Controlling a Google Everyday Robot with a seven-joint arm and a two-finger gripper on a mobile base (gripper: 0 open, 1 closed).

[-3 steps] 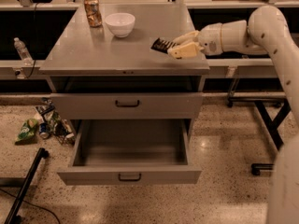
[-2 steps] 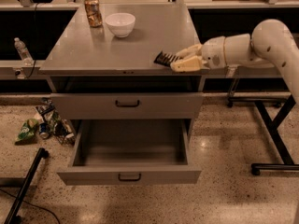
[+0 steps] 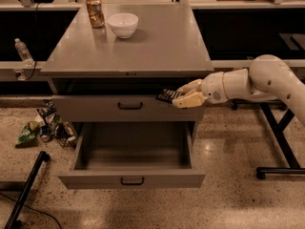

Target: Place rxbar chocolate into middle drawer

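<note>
— One second on, what differs?

— Plenty. The gripper (image 3: 180, 97) has come down and to the left. Before, it held the bar level with the right edge of the cabinet top (image 3: 157, 46). Now it hangs below that edge, in front of the right end of the upper drawer front (image 3: 109, 108). The white arm (image 3: 257, 80) reaches in from the right.

— Is the gripper grasping anything?

— Yes, its jaws are clenched on the rxbar chocolate (image 3: 167, 96). The bar sticks out to the left of the fingers, up in the air, above the right part of the open middle drawer (image 3: 133, 178).

— How does the bar look?

— Small, flat and dark, with pale stripes across it, lying roughly level. Its right end is hidden in the grip.

— And the drawer?

— Pulled out toward the near side. It is grey and shallow, with a small dark handle at the centre of its front.

— What stands on top?

— Far left on the grey top is an orange can (image 3: 95, 12), with a white bowl (image 3: 123, 25) just to its right.

— And the room?

— It has a speckled floor (image 3: 238, 175). Some wrappers and litter (image 3: 43, 130) lie left of the cabinet, a clear bottle (image 3: 22, 51) stands on a ledge at far left, a dark pole (image 3: 26, 190) slants across the near left corner, and black table legs (image 3: 281, 142) stand at right.
</note>
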